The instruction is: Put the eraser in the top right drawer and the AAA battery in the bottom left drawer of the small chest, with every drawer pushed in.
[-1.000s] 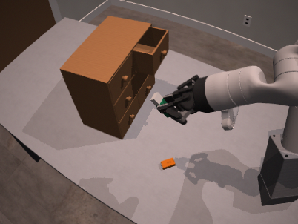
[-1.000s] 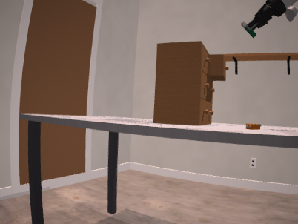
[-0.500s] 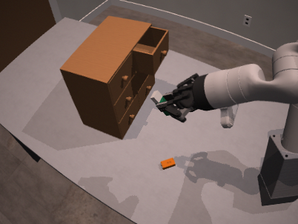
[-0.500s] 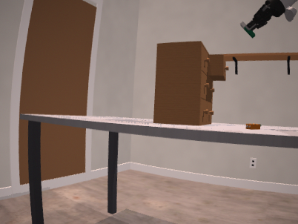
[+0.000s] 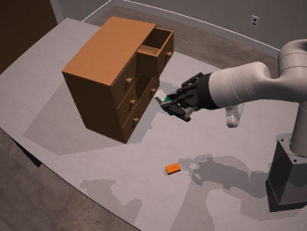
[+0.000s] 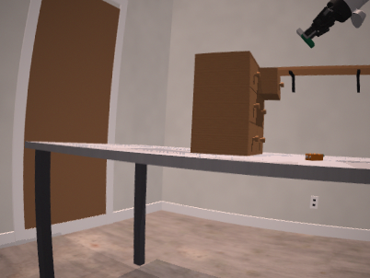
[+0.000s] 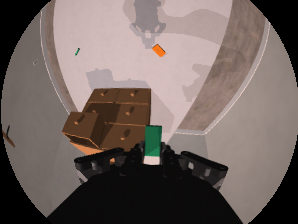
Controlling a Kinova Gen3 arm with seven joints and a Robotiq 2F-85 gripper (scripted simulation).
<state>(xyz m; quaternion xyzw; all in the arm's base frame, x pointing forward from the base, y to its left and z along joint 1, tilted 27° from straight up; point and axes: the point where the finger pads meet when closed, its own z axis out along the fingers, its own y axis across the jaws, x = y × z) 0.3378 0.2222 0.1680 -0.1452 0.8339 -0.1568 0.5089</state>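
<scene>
Green-and-white rectangular eraser (image 5: pixel 166 102) clamped in the black two-finger gripper (image 5: pixel 170 105), mid-frame.
Brown wooden chest (image 5: pixel 104 57), upper left, has its top-right drawer (image 5: pixel 157 42) open.

Grey walls (image 6: pixel 152 55) meet a wood floor (image 6: pixel 193 244) at a white baseboard (image 6: pixel 239 220). A brown door (image 6: pixel 69 110) stands at the left. A wall shelf (image 6: pixel 322 70) hangs far right. The grey counter (image 6: pixel 138 154) has dark legs (image 6: pixel 140 212).
</scene>
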